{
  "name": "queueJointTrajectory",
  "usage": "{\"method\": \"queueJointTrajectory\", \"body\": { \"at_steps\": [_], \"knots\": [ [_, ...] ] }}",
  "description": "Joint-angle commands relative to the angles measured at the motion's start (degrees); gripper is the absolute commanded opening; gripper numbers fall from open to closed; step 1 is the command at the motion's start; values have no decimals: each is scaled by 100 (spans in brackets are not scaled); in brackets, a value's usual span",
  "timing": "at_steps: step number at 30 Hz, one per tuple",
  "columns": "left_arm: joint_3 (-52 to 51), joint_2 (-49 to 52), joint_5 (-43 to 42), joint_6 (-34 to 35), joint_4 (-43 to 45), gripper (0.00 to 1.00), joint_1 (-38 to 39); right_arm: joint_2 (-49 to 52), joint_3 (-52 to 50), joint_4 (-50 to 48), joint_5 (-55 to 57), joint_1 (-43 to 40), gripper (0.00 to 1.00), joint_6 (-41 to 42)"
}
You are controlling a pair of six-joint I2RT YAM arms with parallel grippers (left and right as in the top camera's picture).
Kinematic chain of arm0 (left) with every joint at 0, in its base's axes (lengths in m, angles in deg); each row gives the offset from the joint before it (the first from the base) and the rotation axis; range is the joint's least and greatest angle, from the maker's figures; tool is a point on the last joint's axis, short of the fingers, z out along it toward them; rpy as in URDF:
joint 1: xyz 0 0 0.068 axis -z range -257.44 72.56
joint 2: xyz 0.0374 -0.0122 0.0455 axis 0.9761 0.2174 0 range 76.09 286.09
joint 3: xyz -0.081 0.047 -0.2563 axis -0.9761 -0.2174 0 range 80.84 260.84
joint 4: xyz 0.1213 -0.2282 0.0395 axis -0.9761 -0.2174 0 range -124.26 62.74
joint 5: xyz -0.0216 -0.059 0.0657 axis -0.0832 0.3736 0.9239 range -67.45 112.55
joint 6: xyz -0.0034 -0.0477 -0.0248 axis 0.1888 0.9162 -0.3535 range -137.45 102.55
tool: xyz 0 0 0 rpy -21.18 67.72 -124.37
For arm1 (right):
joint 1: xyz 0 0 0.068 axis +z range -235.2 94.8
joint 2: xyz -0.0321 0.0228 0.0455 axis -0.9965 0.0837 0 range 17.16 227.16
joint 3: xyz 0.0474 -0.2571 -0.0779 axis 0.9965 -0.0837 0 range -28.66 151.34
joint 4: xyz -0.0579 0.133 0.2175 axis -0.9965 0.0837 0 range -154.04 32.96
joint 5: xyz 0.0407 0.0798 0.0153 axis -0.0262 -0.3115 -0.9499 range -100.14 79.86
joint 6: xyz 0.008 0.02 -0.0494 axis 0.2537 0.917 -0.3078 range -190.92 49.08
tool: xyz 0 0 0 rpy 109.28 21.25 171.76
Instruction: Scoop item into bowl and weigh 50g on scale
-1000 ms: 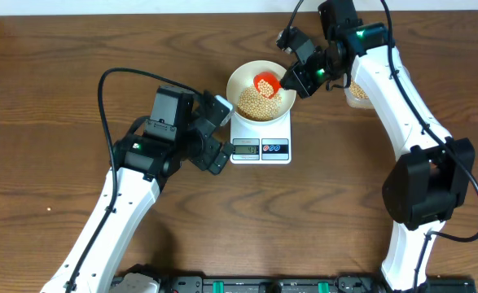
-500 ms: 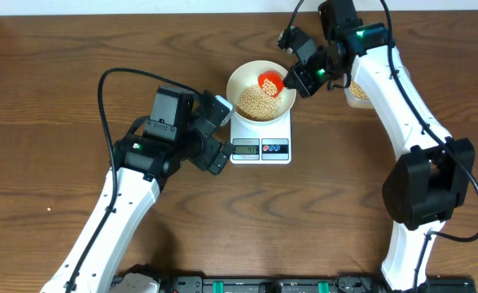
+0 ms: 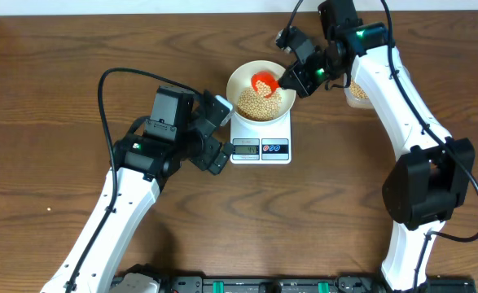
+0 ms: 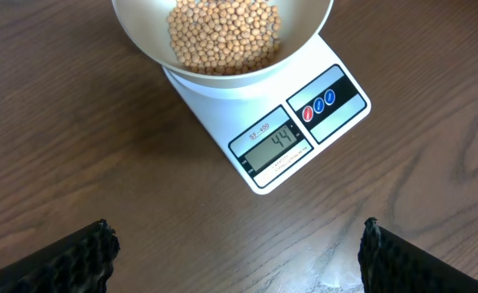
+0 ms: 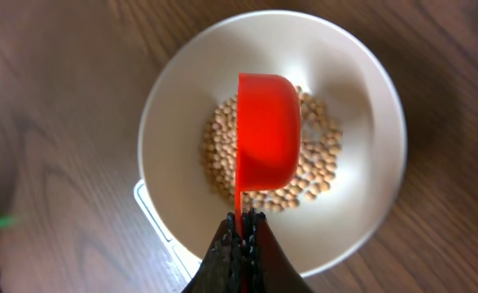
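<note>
The white bowl stands on the scale with a heap of tan beans in it. My right gripper is shut on the thin handle of a red scoop, which hangs over the beans, turned on its side. In the right wrist view the scoop covers part of the beans inside the bowl. My left gripper stands open at the scale's left front, holding nothing. The left wrist view shows the scale's display reading 44.
A clear tub with more beans stands right of the bowl, partly hidden behind my right arm. The wooden table's back edge runs close behind the bowl. Both arm bases stand along the table's front edge.
The red scoop has shifted slightly left over the bowl and tipped a little more. The left arm has not moved.
</note>
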Motion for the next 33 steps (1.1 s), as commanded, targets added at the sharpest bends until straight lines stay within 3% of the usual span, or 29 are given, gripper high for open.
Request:
{"method": "queueJointTrajectory", "body": {
  "at_steps": [1, 33],
  "knots": [
    [28, 44, -87, -96, -17, 96, -4, -219, 42, -9, -358, 39, 1, 83],
    [28, 44, -85, -96, -17, 96, -4, -219, 39, -17, -564, -122, 1, 229]
  ]
}}
